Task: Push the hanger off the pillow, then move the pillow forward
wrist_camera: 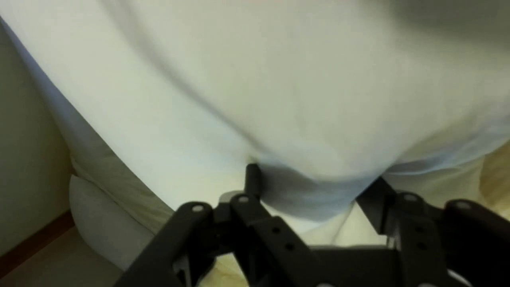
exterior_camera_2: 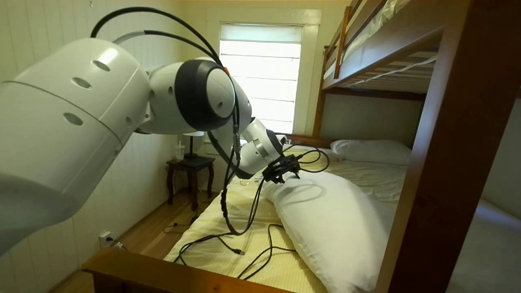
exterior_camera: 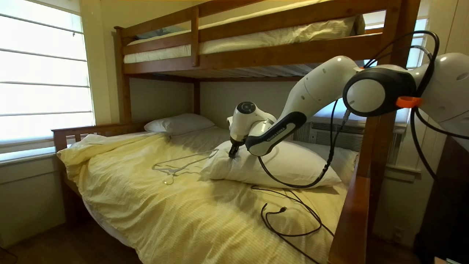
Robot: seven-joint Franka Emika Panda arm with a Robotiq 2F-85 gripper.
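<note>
So the hanger [exterior_camera: 175,171] is lying on the yellow blanket [exterior_camera: 146,212], one corner right at the end of the pillow [exterior_camera: 293,165]; can't tell if they touch. The gripper [wrist_camera: 316,177] is poked down into that same end, jaws well apart with pillow fabric between them, no obvious pinch. Loose black cable [exterior_camera: 293,235] on the blanket too, near the pillow.

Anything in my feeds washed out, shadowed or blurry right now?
Both exterior views: the bright rectangular window with dark horizontal lines is overexposed; wrist view: the black jointed gripper looks slightly blurred, and the plump cream-white fabric pillow is shadowed grey between its fingers.
</note>
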